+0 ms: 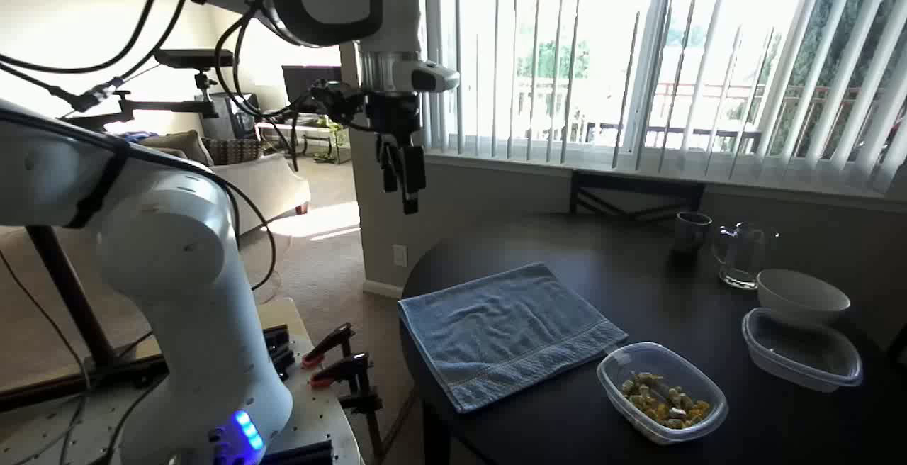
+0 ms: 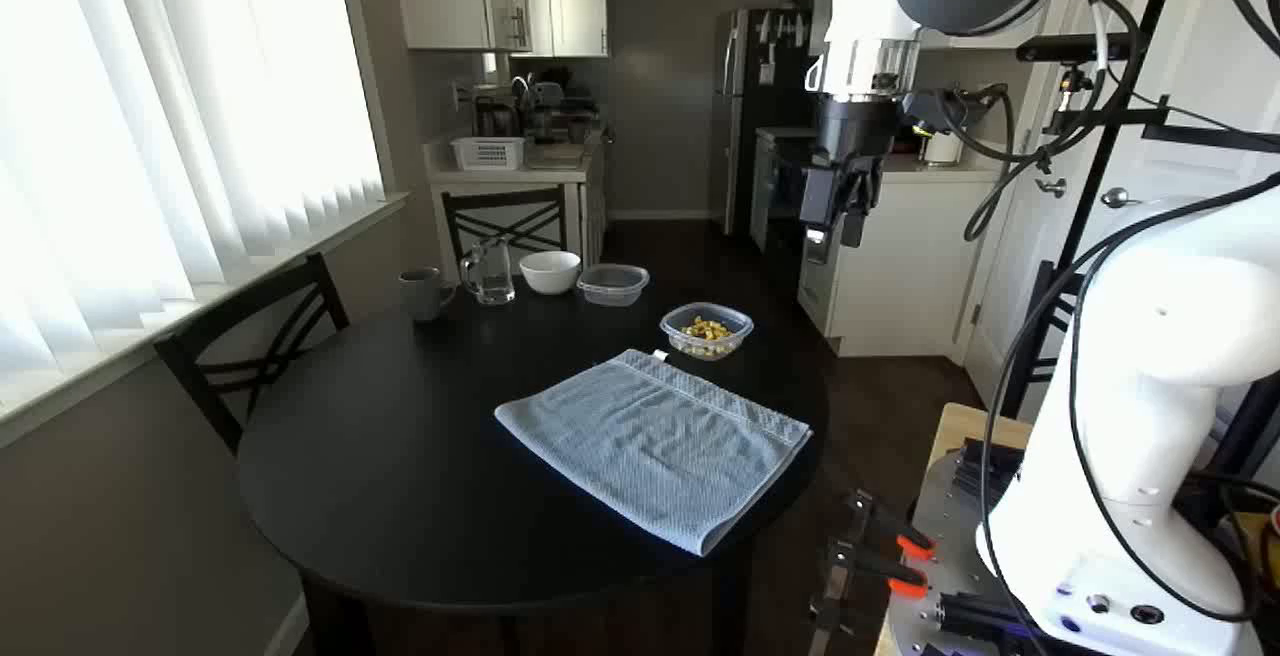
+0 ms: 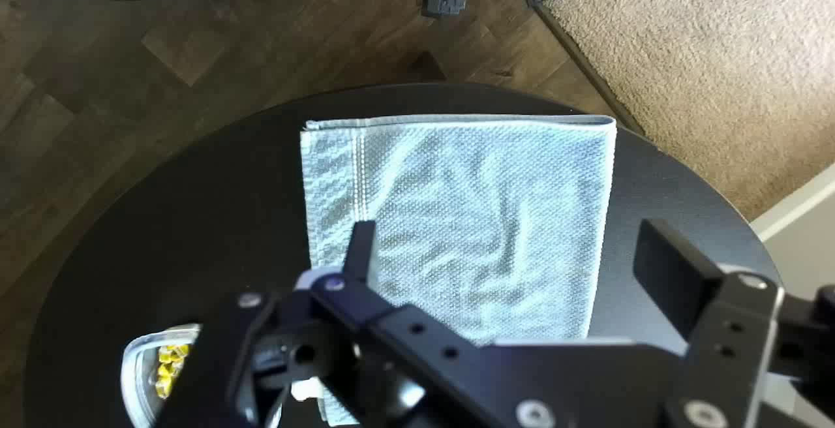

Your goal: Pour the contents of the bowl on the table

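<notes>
- Daylight pours through tall blinds (image 1: 538, 61) beside the round dark tabletop (image 2: 400, 466) you are working over
- Your bowl (image 1: 662, 362), shallow and translucent, stands upright on the tabletop just beside the blue-grey towel (image 1: 510, 334); the wrist view gives you only part of it, the rest hidden behind the jaws
- Inside it, in both exterior views, you can see the contents (image 1: 669, 402), a small golden-brown heap, so the pour looks not yet begun
- Your jaws hang well above the tabletop, spread wide with nothing between them, and well apart from the bowl
- Left for you, most likely, is the whole job: reach the bowl, grip its wall, lift, tip the contents out, then let go
- Whether you should pour straight onto the tabletop or into the second container (image 1: 801, 355) farther along, the task sentence leaves open
</notes>
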